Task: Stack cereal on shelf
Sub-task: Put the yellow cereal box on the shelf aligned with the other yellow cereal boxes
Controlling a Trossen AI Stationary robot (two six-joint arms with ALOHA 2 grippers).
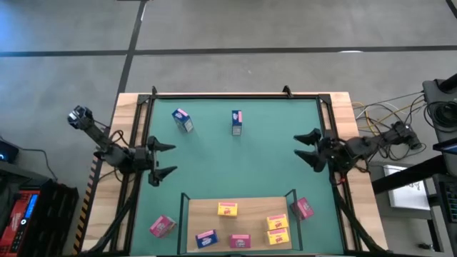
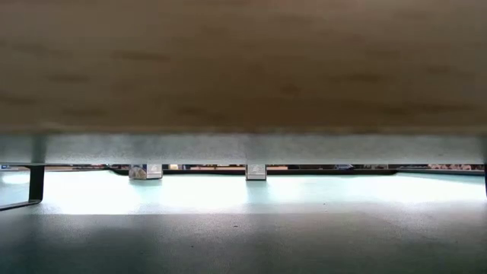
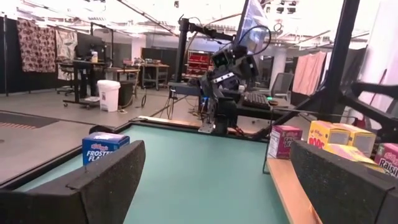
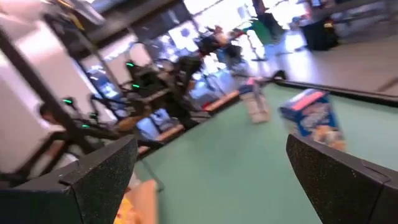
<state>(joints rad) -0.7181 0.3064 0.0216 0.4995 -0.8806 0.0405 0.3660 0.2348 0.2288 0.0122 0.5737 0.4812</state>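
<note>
Nine cereal boxes (image 1: 228, 209), one shelf (image 1: 196, 213)

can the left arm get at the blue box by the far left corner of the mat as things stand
Probably yes: the left gripper is open and empty, and only bare green mat lies between it and the blue box.

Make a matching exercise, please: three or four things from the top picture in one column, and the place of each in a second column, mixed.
Things:
1. pink cardboard cereal box
2. blue cardboard cereal box
3. left hand
4. right hand

Places:
a. on the light-wood shelf board
b. open, over the green mat's right side
c. on the mat, left of the board
d. open, over the mat's left side

Pairs: 1-c, 2-a, 3-d, 4-b
</note>
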